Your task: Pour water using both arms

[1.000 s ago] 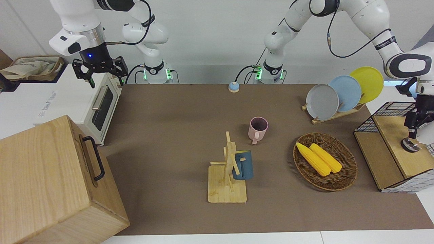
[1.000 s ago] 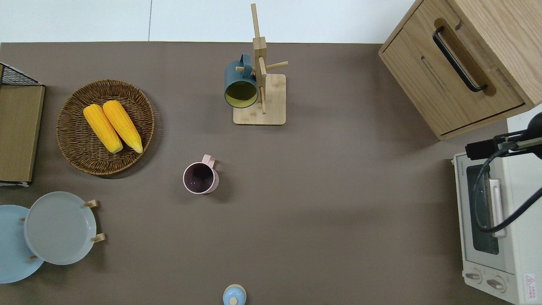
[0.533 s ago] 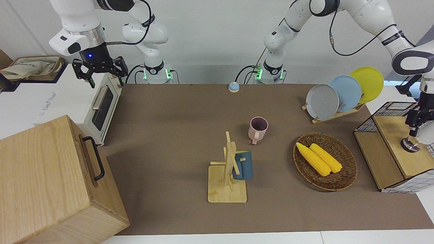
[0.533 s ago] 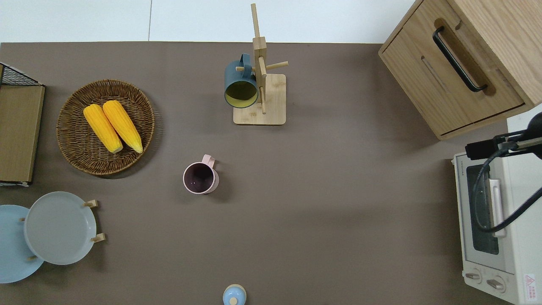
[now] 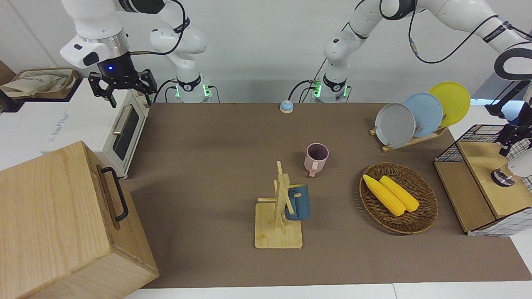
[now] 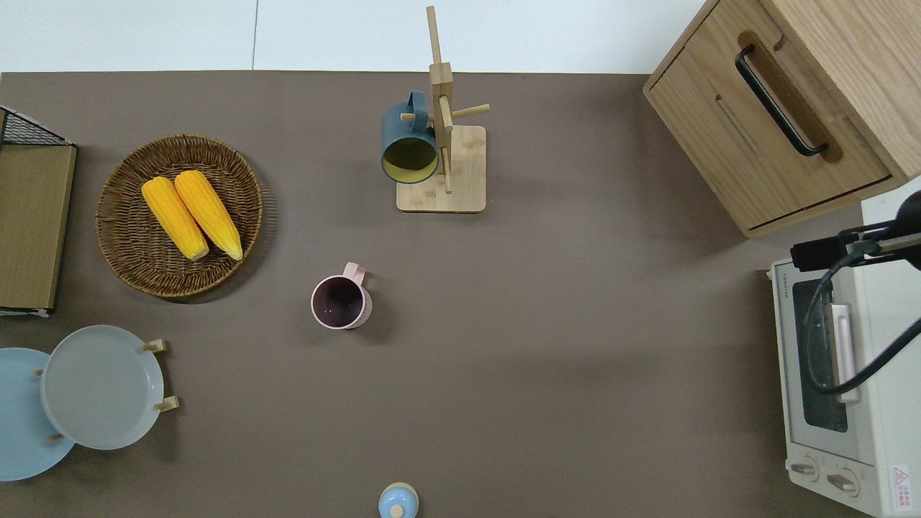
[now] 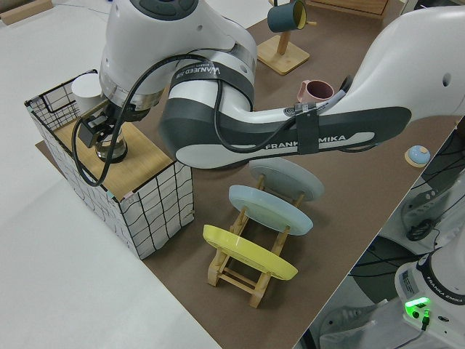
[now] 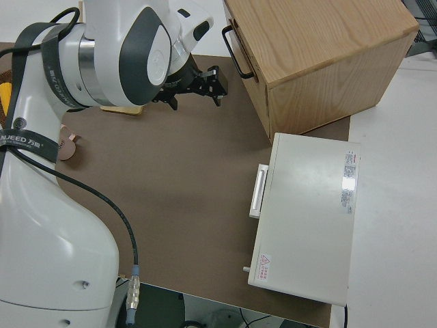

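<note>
Since the earlier front view, we note that the left arm has drawn up and toward its end of the worktop: its left end effector (image 5: 512, 139) now sits higher above the round dark-based object (image 5: 501, 176) than it did a second ago. Nothing else has shifted.

The worktop (image 6: 547, 316) is covered with a brown mat, with white surface around it and a pale wall at the robots' side. At the right arm's end stand a white toaster oven (image 6: 838, 388) and, farther from the robots, a wooden cabinet (image 6: 784, 108) with a black handle. Near the middle stands a pink mug (image 6: 340, 303), upright. Farther from the robots is a wooden mug stand (image 6: 442, 137) with a blue mug (image 6: 409, 144) hung on it. Toward the left arm's end lie a wicker basket (image 6: 122, 259) holding two corn cobs (image 6: 191, 214), a rack of plates (image 5: 422, 112), and a wire-frame box (image 7: 145, 196) with a wooden top.

We find the left end effector over that wooden top, directly above the round object and apart from it; we cannot tell how far its fingers are parted, and it appears to hold nothing. The right end effector (image 5: 122, 85) hangs over the mat beside the toaster oven with its fingers spread wide and empty. The pink mug stands well apart from both end effectors.
</note>
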`<action>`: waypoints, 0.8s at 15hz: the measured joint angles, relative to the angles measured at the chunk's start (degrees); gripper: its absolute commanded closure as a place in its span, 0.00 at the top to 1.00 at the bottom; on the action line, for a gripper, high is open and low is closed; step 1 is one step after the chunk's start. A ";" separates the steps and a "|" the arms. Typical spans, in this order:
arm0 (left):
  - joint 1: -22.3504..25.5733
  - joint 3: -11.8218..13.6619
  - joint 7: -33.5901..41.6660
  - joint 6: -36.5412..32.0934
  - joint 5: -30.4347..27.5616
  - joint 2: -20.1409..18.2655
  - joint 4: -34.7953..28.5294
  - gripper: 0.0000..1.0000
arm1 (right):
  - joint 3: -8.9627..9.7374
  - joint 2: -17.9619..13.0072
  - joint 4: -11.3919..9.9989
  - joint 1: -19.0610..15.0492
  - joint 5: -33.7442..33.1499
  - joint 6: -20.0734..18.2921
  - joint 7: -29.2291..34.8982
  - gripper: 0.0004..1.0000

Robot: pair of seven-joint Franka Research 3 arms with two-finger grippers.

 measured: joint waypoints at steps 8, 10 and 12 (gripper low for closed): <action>-0.11 -0.54 -6.33 -14.29 6.38 -4.11 1.57 0.99 | 0.00 0.00 0.00 0.00 0.00 0.00 0.00 0.99; -0.13 -0.54 -6.58 -18.13 7.01 -5.84 1.61 0.99 | 0.00 0.00 0.00 0.00 0.00 0.00 0.00 0.99; -0.19 -0.60 -6.90 -21.71 7.78 -7.55 1.64 0.99 | 0.00 0.00 0.00 0.00 0.00 0.00 0.00 0.99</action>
